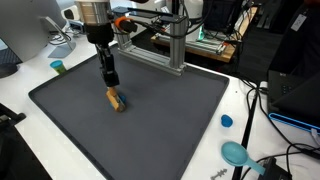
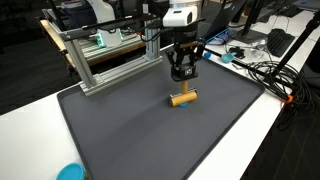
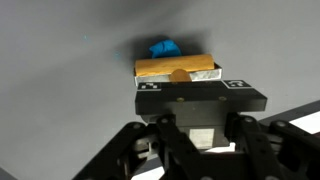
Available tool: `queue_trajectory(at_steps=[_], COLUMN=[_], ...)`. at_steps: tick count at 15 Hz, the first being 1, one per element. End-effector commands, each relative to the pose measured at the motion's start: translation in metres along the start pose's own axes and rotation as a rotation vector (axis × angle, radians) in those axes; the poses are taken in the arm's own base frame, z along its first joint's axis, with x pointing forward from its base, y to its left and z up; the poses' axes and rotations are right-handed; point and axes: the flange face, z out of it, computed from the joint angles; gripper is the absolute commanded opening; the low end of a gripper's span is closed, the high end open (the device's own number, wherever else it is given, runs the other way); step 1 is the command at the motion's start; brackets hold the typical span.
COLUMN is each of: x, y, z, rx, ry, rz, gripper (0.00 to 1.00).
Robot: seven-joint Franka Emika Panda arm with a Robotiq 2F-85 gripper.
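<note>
A small wooden cylinder is held over the dark grey mat, seen in both exterior views. My gripper hangs just above it, pointing down, and is partly open, holding it. In the wrist view my gripper comes in from the bottom. A black plate with two printed markers hides the fingertips there. The wooden cylinder shows right past that plate, with a small blue thing just beyond it.
An aluminium frame stands along the mat's far edge. A teal scoop and a blue cap sit on the white table. Cables lie beside the mat.
</note>
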Motion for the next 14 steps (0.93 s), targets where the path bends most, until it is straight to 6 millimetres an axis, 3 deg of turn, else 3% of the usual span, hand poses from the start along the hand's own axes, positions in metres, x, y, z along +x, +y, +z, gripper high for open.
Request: queue_trajectory(at_steps=[1, 8, 11, 14], x=[0.004, 0.014, 0.031, 0.034], y=[-0.003, -0.002, 0.005, 0.015], z=[0.038, 0.034, 0.01, -0.024], rx=[0.02, 0.031, 0.047, 0.078], ry=[0.036, 0.079, 0.121, 0.023], rz=[0.065, 0.111, 0.106, -0.069], gripper=[0.22, 0.22, 0.22, 0.22])
